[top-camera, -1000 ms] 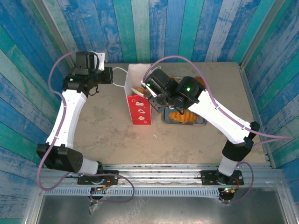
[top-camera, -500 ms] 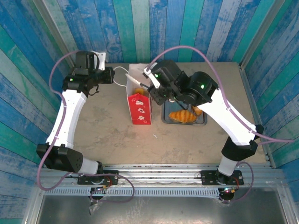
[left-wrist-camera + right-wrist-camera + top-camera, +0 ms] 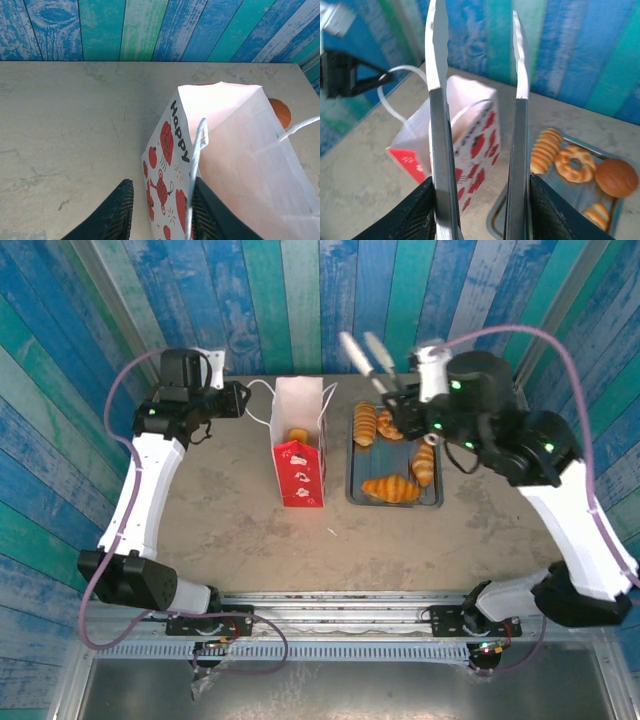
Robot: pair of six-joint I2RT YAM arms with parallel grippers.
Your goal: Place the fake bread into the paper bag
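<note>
Blades parted and empty, the metal tongs [image 3: 366, 358] are being gripped by the right gripper [image 3: 479, 216] above the far end of the tray [image 3: 396, 458], the fake bread [image 3: 392, 488] lying below, croissant crosswise, right of the paper bag [image 3: 298, 458].

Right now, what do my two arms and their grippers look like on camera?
The left arm and right arm both have white shells with black joint housings, dotted with small green lights. A mauve cable loops loosely along each arm. The left gripper and right gripper have black fingers with a ribbed texture.
</note>
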